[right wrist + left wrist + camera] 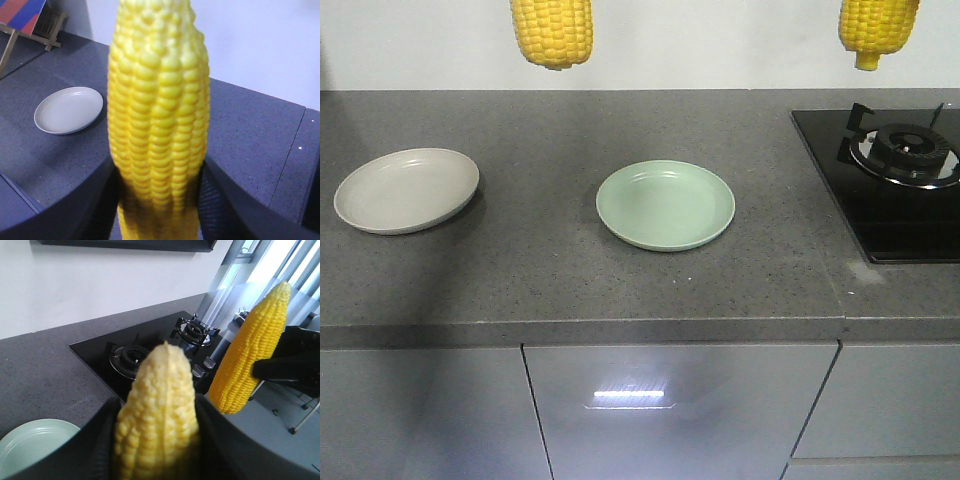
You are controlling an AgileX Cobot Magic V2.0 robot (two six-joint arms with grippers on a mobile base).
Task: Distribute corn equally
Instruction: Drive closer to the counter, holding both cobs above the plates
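Two corn cobs hang over the counter at the top of the front view, one [552, 30] between the two plates and one [876, 28] over the stove; the grippers are cut off above that view. My left gripper [157, 442] is shut on a pale yellow cob [159, 405]. My right gripper [159, 202] is shut on a deep yellow cob [157, 115]. The left wrist view also shows the right cob [247, 355] with a black finger [280, 371] on it. A beige plate [406, 190] and a green plate [665, 204] have nothing on them.
A black gas stove [895, 185] with a burner takes up the counter's right end, also seen in the left wrist view [150, 355]. The grey counter [550, 270] ends at a front edge above cabinet doors. A white wall runs behind.
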